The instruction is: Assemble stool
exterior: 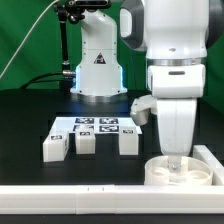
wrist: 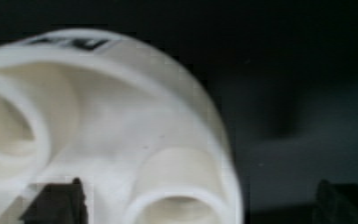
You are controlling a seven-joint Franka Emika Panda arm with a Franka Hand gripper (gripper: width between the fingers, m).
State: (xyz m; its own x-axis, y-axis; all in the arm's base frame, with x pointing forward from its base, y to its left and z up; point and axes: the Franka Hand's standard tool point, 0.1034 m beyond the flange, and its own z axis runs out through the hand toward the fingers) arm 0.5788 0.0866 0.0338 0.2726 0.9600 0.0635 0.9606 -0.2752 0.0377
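The round white seat (exterior: 181, 171) lies on the black table at the exterior view's lower right, hollow side up. My gripper (exterior: 176, 156) is lowered straight over it. In the wrist view the seat (wrist: 105, 120) fills the left of the picture, with round sockets and a black tag on its rim. The gripper (wrist: 202, 205) is open, its dark fingertips (wrist: 55, 203) wide apart on either side of the seat's rim wall, not closed on it. Three blocky white legs (exterior: 56, 146), (exterior: 87, 142), (exterior: 128, 142) stand in a row to the exterior view's left of the seat.
The marker board (exterior: 95, 125) lies flat behind the legs. A long white border rail (exterior: 100, 196) runs along the front and turns up at the right, next to the seat. The arm's base (exterior: 95, 70) stands at the back.
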